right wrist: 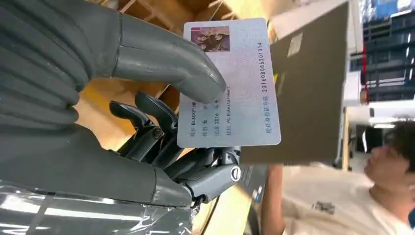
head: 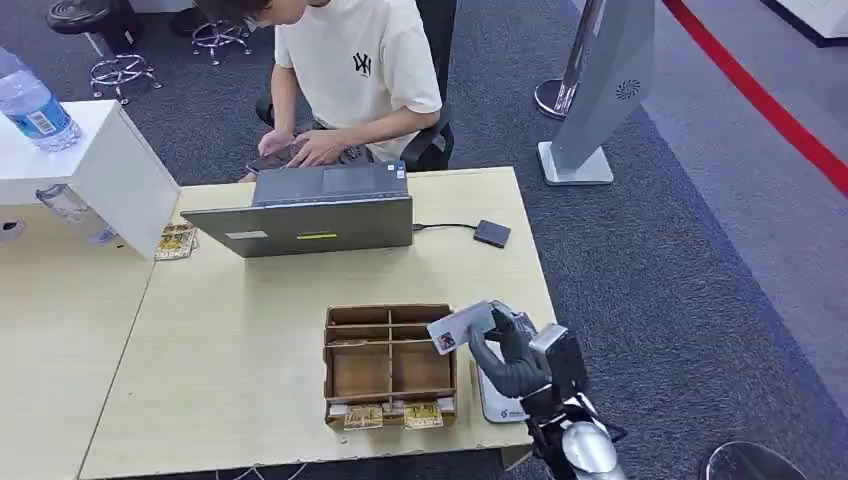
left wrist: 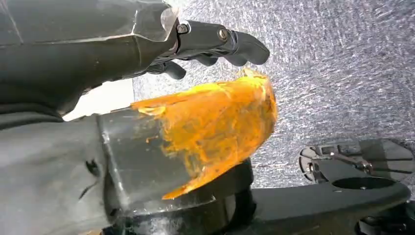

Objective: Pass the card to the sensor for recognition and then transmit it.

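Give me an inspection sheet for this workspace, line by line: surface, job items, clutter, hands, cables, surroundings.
Surface: pale wooden table, abutting a second table at its left.
Job's things: card pinched by the right hand; white sensor pad on the table under that hand; cardboard divider box beside it.
Clutter: laptop, card stacks at the box's near edge, water bottle on a white box.
Hands: right hand holds the card above the sensor pad; left hand hangs over carpet, holding nothing.
Cables: black cable from the laptop to a small dark box.
Surroundings: a seated person at the laptop, grey carpet, white floor stand.
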Controlling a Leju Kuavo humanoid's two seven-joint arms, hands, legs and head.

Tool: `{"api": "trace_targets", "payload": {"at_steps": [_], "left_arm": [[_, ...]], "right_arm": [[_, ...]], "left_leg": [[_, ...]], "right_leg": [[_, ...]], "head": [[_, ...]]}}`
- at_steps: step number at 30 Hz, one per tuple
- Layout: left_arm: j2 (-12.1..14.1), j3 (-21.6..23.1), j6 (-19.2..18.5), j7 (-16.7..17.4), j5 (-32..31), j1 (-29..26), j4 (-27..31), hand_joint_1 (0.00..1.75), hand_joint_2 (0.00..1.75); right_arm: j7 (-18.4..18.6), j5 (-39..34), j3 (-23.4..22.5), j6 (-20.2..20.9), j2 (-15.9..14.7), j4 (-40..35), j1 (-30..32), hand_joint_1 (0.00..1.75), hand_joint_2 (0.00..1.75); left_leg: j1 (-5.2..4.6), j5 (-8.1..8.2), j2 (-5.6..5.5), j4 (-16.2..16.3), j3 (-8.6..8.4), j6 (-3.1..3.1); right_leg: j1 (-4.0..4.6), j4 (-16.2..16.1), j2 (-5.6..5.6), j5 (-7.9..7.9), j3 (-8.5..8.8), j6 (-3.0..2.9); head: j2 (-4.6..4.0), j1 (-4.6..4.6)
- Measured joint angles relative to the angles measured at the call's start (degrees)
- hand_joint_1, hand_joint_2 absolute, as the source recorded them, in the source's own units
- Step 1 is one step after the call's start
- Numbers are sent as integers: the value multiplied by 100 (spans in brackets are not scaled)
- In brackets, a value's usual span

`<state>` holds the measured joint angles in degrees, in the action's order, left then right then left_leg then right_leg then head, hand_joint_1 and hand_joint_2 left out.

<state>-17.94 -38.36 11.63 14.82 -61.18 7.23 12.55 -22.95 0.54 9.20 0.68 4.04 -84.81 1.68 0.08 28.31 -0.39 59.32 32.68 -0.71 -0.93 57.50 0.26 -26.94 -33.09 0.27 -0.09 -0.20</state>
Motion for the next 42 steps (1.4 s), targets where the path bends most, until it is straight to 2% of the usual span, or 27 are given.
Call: {"api": "trace_targets", "payload": {"at_steps": [5,8,11,13,18,25,33,37,42], "left_arm": [[2,-37,-2,0,15,-11,0,0,0],[2,-52,-4,0,15,-11,0,0,0],[39,-57,-172,-135,20,-23,0,0,0],[96,-63,-254,-229,28,-59,0,0,0],[181,-68,-260,-267,37,-115,0,0,0],[212,-76,-258,-269,39,-119,-2,0,0],[221,-116,-273,-269,41,-125,0,0,0],[225,-142,-304,-267,46,-125,0,0,0],[236,-159,-324,-271,59,-126,0,0,0]], "right_arm": [[52,-260,-620,242,-179,-135,76,175,175],[112,-46,-915,240,-258,-77,46,175,175],[83,733,-1151,-187,-304,111,-29,175,175],[92,1197,-1252,-470,-306,275,-76,175,175],[116,1734,-1322,-700,-308,680,-154,175,175],[118,1950,-1320,-750,-308,1015,-244,175,175],[109,1552,-1412,-321,-352,1229,-391,175,175],[44,1115,-1501,263,-393,1286,-452,175,175],[-37,999,-1508,804,-570,1342,-481,175,175]], "left_leg": [[0,0,1,0,-1,0],[0,0,1,0,0,0],[1,-1,1,0,0,0],[1,0,1,-1,-2,0],[1,0,0,-1,-1,0],[1,-1,1,-1,0,-1],[0,-1,0,1,0,-1],[0,-1,1,1,-1,-1],[0,-1,0,1,0,-1]], "right_leg": [[0,0,1,0,0,0],[0,0,1,2,1,1],[0,0,1,2,2,3],[0,0,2,2,2,2],[1,1,1,2,2,2],[0,1,1,2,2,3],[0,0,0,3,2,3],[0,0,1,3,2,3],[0,0,0,3,2,3]], "head": [[0,-2],[0,-2],[0,0],[0,-2],[0,-2],[0,-2],[0,0],[0,-2],[0,0]]}}
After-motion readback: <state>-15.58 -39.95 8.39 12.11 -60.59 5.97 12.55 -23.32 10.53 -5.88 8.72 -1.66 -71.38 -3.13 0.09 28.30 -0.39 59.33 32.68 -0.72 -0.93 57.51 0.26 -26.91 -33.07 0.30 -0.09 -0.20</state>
